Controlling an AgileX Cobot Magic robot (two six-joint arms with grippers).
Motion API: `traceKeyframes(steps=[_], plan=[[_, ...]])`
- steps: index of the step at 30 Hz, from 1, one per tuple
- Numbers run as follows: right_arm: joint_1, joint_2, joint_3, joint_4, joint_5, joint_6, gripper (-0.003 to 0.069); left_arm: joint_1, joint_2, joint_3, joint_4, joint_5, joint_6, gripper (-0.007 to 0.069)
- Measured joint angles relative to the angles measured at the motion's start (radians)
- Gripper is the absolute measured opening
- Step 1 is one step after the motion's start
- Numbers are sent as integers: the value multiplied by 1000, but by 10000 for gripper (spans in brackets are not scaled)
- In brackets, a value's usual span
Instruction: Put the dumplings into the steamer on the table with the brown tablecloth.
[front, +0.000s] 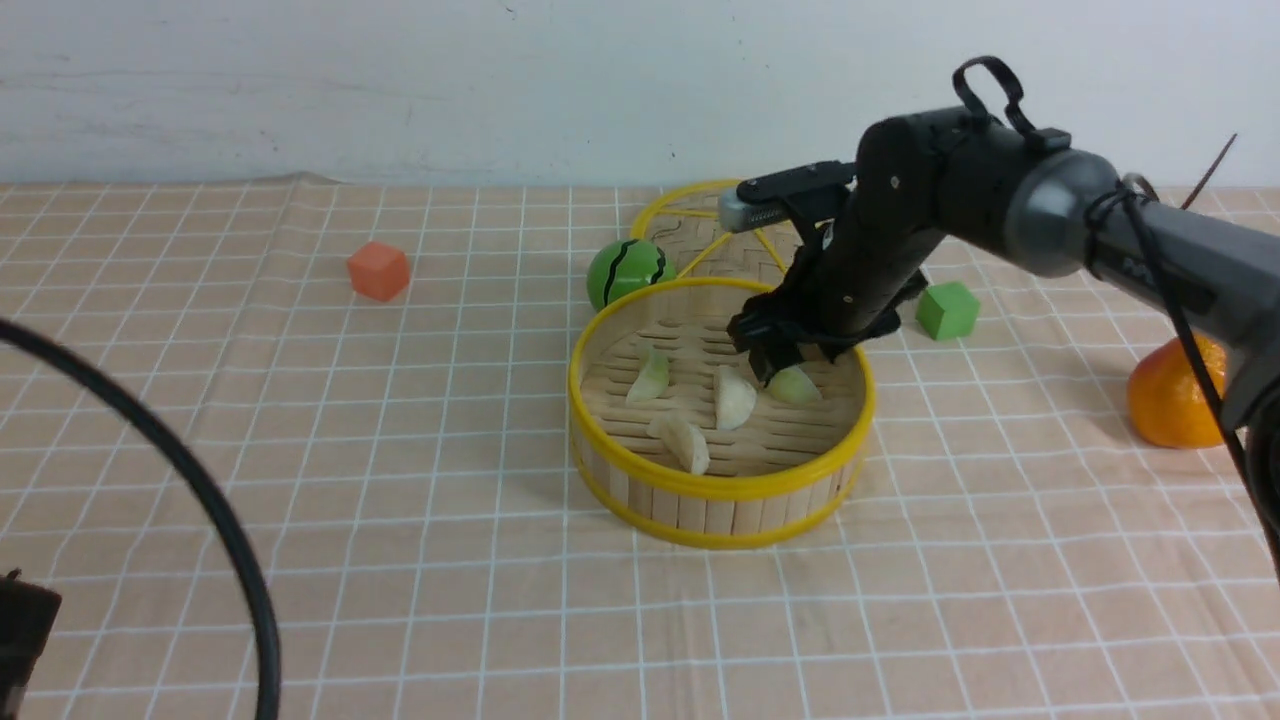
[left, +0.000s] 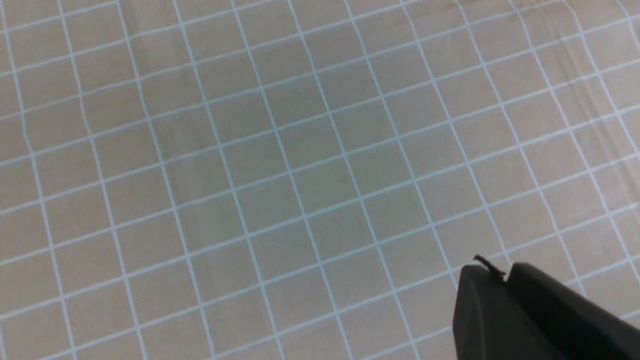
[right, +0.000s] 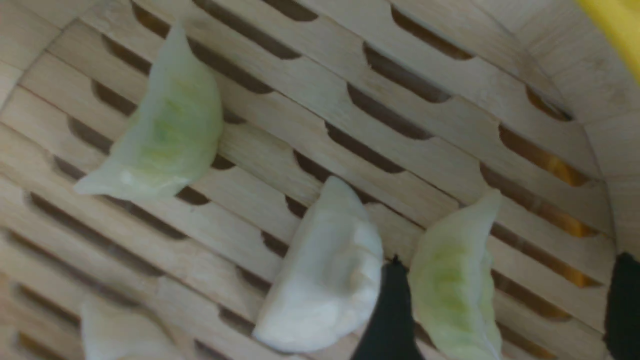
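Observation:
The round bamboo steamer (front: 700, 492) with yellow rims stands mid-table on the brown tablecloth (front: 400, 450). Several dumplings lie on its slatted floor: two pale green (front: 650, 375), two cream (front: 735, 398). My right gripper (front: 775, 365) reaches down into the steamer and is open. In the right wrist view a pale green dumpling (right: 452, 285) lies on the slats between the spread fingers of the gripper (right: 507, 305), close beside one finger (right: 395, 310) and far from the other. My left gripper (left: 492, 272) hovers shut and empty over bare cloth (left: 250, 150).
The flat woven lid (front: 700, 225) lies behind the steamer, with a green watermelon ball (front: 628, 272) beside it. A green cube (front: 947, 310) sits right of the steamer, an orange (front: 1175, 395) fruit farther right, a red-orange cube (front: 379, 270) at the far left. A black cable (front: 200, 500) arcs across the near left.

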Motion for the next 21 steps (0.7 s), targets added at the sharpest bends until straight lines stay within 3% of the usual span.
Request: traceKeyframes(steps=[4,9,16,19,21], plan=[[0,-99,-27,0,69,-11,555,0,-148,123,-29,-57,-1,56],[0,-281,-34,9,143,-33,424,0,-359,279,-65,-199,-1,57],[0,-528,-35,179,334,-202,63,0,-553,462,-136,-543,-1,57],[0,-595,-32,288,350,-272,-15,0,-558,498,-142,-598,-1,57],[1,-622,-22,320,350,-289,-18,0,-558,506,-143,-602,-1,57]])
